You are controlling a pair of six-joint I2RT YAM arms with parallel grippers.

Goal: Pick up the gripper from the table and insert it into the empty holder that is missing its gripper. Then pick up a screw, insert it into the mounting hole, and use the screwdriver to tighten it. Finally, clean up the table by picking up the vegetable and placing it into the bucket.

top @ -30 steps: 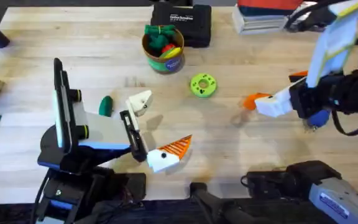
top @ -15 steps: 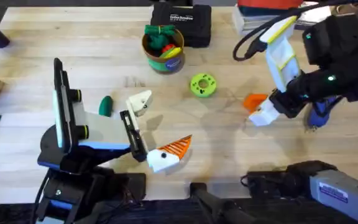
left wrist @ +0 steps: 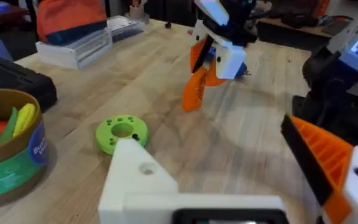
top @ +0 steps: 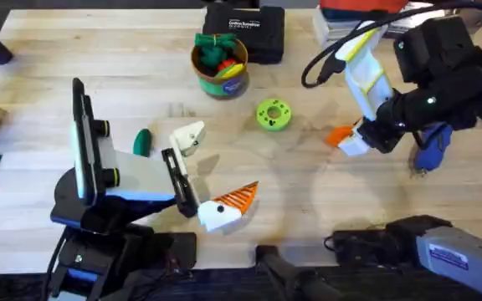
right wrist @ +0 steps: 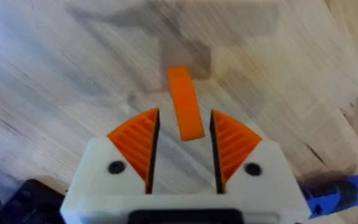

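A pale wooden table carries everything. Taking the bucket as the landmark — a black case lies just behind it, a bright green ring-shaped disc in front to its right, and the dark green vegetable in front to its left. Far right of the bucket lies the blue screwdriver — near a small orange wedge.

Right gripper jaws apart, downward.

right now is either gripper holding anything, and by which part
Nothing is gripped. The right gripper stands open astride the small orange wedge, a gap on each side. The left gripper is open and empty.
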